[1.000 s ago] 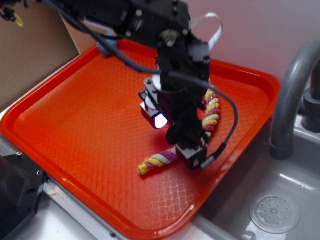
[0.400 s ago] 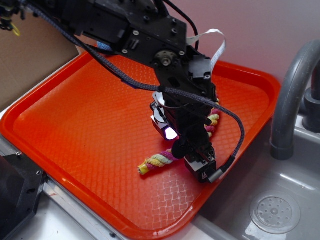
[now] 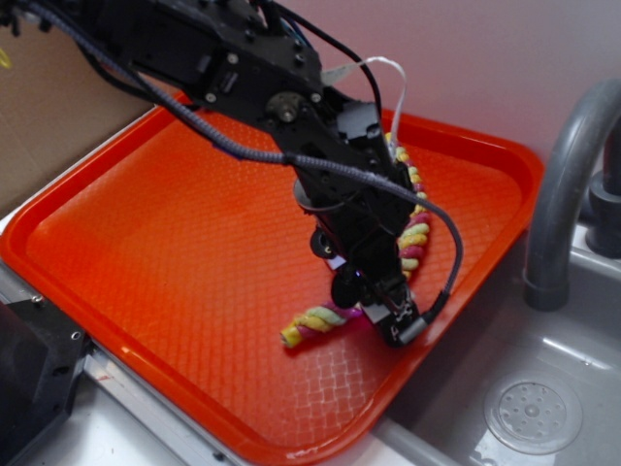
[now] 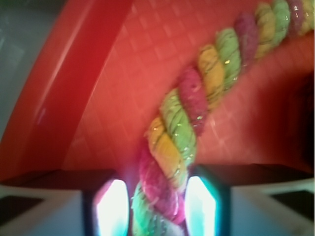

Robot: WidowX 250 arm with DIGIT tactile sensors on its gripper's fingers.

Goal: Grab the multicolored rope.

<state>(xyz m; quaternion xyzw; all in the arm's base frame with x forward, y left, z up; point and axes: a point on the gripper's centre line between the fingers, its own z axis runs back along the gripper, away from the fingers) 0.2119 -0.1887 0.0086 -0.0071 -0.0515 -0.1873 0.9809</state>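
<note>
Down near the right-hand rim of the orange tray [image 3: 116, 291], I have the gripper [image 4: 156, 206] straddling the multicolored rope [image 4: 197, 113], one pad on each side of it and close against the strands; I judge it pinching or about to, though true contact I cannot confirm. In the exterior view the rope curves from under the arm up toward the far edge. It looks soft, light and limp, so I expect the free ends to droop when lifted. Its twisted cotton should grip well; taking it across the thick middle, as now, seems right.
</note>
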